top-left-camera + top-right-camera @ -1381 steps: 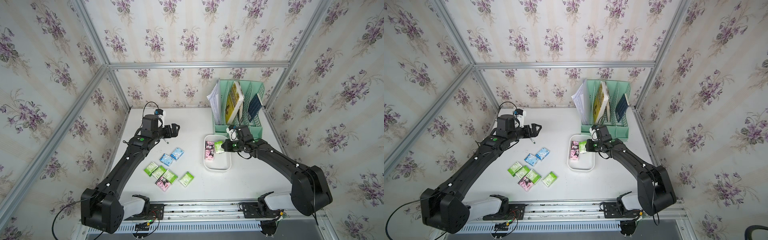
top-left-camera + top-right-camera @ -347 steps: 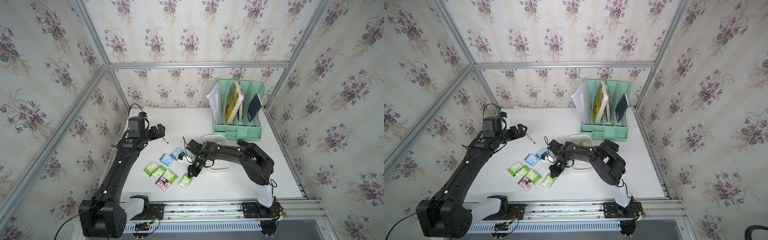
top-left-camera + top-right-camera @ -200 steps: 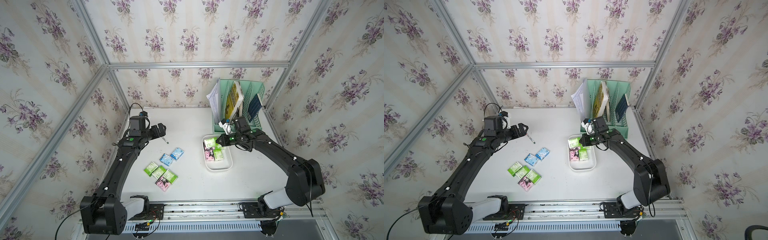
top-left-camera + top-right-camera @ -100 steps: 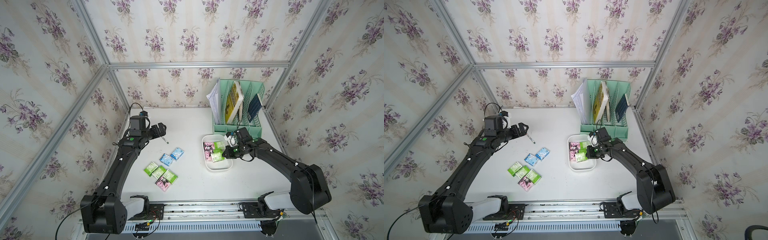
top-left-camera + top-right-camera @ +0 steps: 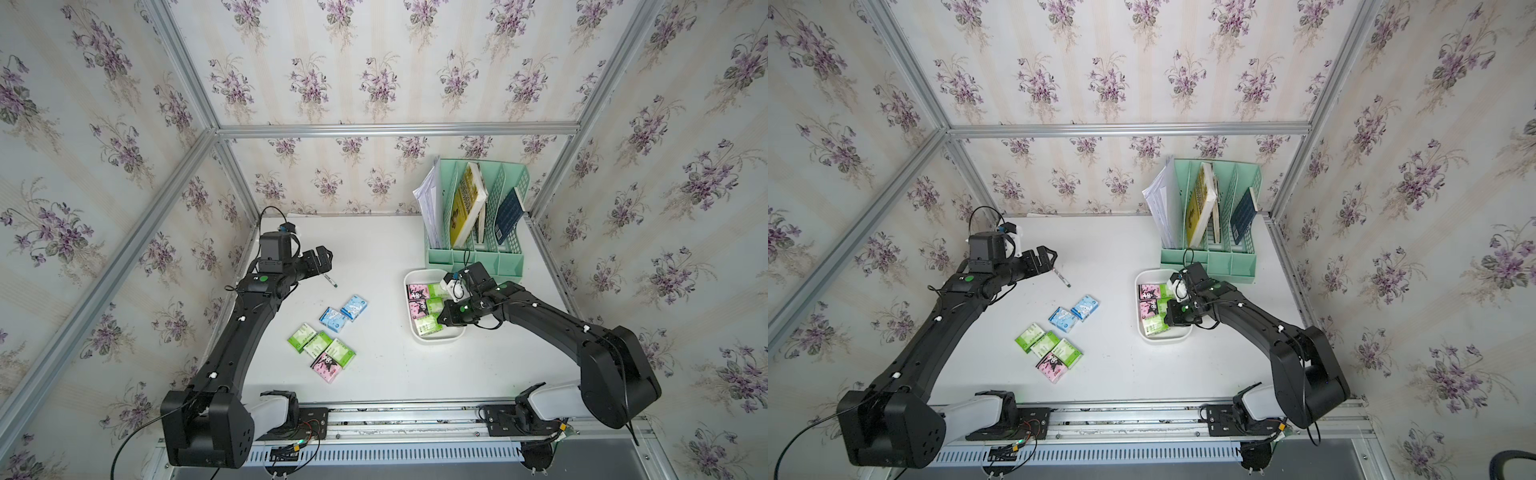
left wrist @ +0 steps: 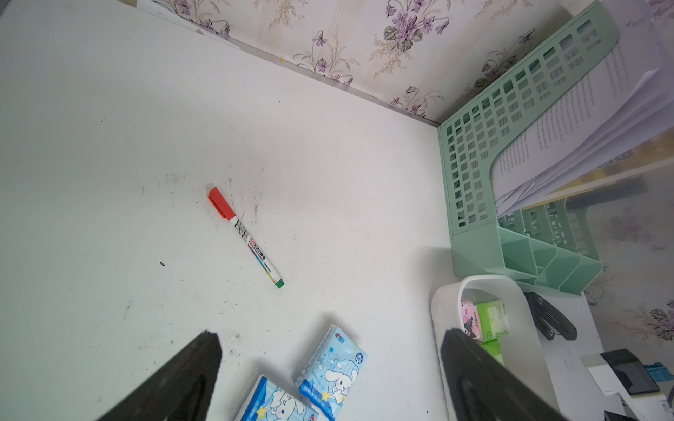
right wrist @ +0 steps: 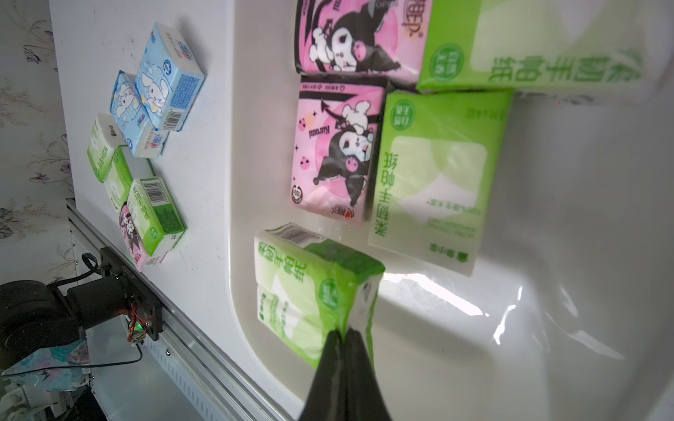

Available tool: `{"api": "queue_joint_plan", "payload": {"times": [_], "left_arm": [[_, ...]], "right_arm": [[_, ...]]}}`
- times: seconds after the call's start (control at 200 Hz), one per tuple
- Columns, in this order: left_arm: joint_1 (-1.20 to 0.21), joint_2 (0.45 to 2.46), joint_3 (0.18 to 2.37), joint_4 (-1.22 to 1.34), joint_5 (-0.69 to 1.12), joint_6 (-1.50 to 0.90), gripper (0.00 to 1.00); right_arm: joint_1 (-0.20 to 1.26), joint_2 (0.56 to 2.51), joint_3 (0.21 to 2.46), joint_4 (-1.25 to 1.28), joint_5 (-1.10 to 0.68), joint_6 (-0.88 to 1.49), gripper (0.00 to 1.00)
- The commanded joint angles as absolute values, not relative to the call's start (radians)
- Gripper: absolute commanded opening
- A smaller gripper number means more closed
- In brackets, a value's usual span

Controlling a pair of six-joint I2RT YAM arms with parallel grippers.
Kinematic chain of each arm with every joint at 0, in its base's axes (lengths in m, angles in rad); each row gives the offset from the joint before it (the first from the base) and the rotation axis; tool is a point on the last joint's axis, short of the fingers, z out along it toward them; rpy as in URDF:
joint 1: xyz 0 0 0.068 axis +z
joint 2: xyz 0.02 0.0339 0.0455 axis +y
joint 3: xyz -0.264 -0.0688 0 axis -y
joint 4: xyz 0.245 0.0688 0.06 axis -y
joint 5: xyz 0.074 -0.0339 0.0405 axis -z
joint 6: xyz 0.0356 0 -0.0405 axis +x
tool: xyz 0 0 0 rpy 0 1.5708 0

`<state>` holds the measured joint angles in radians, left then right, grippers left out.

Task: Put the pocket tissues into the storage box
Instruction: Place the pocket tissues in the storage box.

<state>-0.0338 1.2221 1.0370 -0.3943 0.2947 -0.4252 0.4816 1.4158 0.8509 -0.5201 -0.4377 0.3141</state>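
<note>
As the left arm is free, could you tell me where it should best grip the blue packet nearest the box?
Probably grip the blue packet from above, jaws across its two free edges: it lies flat, and its neighbour crowds one side.

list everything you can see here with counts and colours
pocket tissues on table: six; three green, two blue, one pink; clustered mid-table
pocket tissues in box: five; three green, two pink
storage box: one; white; in front of the organiser
marker pen: one; white, red cap; back of table
file organiser: one; mint green; back corner, holding books and papers
left gripper: open, by the marker
right gripper: shut on held green packet, in the box
</note>
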Motion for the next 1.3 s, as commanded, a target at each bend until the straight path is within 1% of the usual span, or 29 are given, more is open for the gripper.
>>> {"api": "queue_joint_plan", "payload": {"times": [0.0,0.23,0.32,0.45,0.61,0.759,0.894,0.999,1.139,1.294], "left_arm": [[-0.034,1.231,1.043,-0.382,0.293,-0.414,0.99],[-0.034,1.235,1.046,-0.381,0.294,-0.411,0.99],[-0.034,1.236,1.043,-0.380,0.294,-0.413,0.99],[-0.035,1.235,1.034,-0.367,0.297,-0.420,0.99],[-0.034,1.243,1.044,-0.373,0.302,-0.416,0.99],[-0.035,1.242,1.048,-0.376,0.299,-0.414,0.99],[-0.034,1.238,1.041,-0.379,0.298,-0.415,0.99],[-0.034,1.235,1.040,-0.383,0.293,-0.411,0.99],[-0.034,1.236,1.043,-0.386,0.291,-0.407,0.99],[-0.034,1.240,1.040,-0.384,0.295,-0.408,0.99]], "right_arm": [[0.484,1.427,0.853,-0.508,-0.443,0.330,0.06],[0.491,1.453,0.859,-0.514,-0.477,0.326,0.18],[0.494,1.463,0.863,-0.517,-0.493,0.325,0.25],[0.495,1.462,0.882,-0.537,-0.475,0.310,0.28],[0.495,1.465,0.878,-0.546,-0.457,0.304,0.28],[0.495,1.491,0.870,-0.548,-0.448,0.304,0.21],[0.495,1.514,0.874,-0.545,-0.425,0.309,0.19],[0.495,1.509,0.885,-0.547,-0.401,0.313,0.19],[0.494,1.496,0.906,-0.580,-0.361,0.305,0.22],[0.491,1.526,0.911,-0.623,-0.328,0.296,0.24]]}}
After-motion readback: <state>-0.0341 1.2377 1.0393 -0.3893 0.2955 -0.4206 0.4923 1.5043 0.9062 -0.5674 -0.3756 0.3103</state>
